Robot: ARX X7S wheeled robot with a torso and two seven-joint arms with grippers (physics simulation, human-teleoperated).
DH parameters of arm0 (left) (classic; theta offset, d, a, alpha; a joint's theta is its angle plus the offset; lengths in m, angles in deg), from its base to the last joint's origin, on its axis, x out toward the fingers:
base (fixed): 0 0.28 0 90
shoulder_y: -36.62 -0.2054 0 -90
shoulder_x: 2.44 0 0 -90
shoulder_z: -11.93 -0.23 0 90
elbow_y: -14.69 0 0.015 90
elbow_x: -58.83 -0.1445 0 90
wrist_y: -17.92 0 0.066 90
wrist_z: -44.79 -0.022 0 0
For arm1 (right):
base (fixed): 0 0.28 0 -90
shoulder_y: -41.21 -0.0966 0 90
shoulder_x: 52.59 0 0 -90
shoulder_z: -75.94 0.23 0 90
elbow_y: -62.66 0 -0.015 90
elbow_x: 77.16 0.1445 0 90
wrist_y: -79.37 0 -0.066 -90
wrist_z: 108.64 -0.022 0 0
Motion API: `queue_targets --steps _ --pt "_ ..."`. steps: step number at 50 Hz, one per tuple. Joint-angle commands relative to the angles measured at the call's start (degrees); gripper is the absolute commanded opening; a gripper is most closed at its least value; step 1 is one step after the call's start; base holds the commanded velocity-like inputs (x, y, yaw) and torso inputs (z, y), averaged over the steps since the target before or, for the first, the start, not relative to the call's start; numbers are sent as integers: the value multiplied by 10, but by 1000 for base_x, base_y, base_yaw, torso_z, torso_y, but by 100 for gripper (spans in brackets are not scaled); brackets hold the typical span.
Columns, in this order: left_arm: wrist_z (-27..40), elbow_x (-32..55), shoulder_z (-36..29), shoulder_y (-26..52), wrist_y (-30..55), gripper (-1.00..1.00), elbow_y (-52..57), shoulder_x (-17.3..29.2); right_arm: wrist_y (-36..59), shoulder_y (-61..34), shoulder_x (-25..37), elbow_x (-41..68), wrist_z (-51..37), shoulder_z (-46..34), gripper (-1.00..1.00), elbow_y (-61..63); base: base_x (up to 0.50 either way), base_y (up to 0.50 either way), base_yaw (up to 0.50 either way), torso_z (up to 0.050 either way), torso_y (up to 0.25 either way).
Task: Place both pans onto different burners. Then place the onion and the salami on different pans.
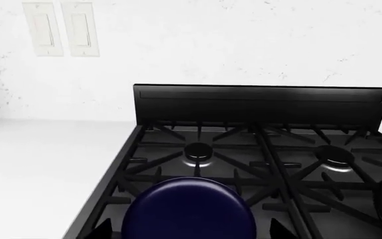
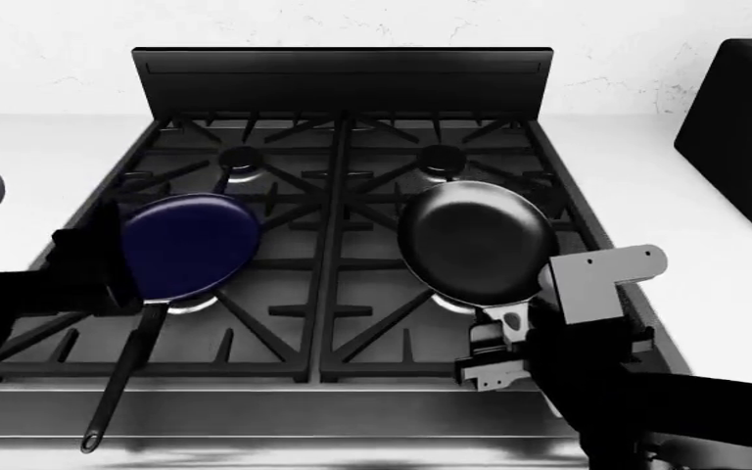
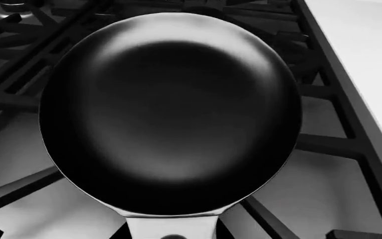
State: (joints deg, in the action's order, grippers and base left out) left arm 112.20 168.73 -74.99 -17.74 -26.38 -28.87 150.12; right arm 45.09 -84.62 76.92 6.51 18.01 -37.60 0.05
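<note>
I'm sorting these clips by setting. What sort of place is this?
Most likely a home kitchen: a four-burner gas stove set into a white counter, two frying pans on its grates, a blue pan and a black pan, and wall switches.

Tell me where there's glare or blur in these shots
Right wrist view: soft sheen across the black pan, everything sharp. Head view: pale highlight on the black pan, smeared reflections along the stove's front edge. Left wrist view: glints on the burner rings, no blur.
</note>
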Motion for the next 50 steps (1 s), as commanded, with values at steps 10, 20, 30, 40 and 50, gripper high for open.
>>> queue_targets --steps 10,20,30,40,50 --pt "-6 -6 8 -17 -3 100 -1 -2 8 -14 1 -18 -8 11 100 -10 0 0 0 0 1" --pt "-11 -13 17 -30 -5 100 -2 -2 14 -32 12 20 -43 25 100 29 0 0 0 1 0" --pt "-14 -16 22 -38 -6 100 -3 -2 21 -81 32 99 -112 48 100 90 0 0 0 0 1" --pt "-16 -19 26 -44 -8 100 -4 -3 11 -153 60 205 -197 64 100 147 0 0 0 0 0" --pt "-26 -33 43 -80 -10 100 4 -12 -7 -152 82 228 -215 85 100 183 0 0 0 0 0"
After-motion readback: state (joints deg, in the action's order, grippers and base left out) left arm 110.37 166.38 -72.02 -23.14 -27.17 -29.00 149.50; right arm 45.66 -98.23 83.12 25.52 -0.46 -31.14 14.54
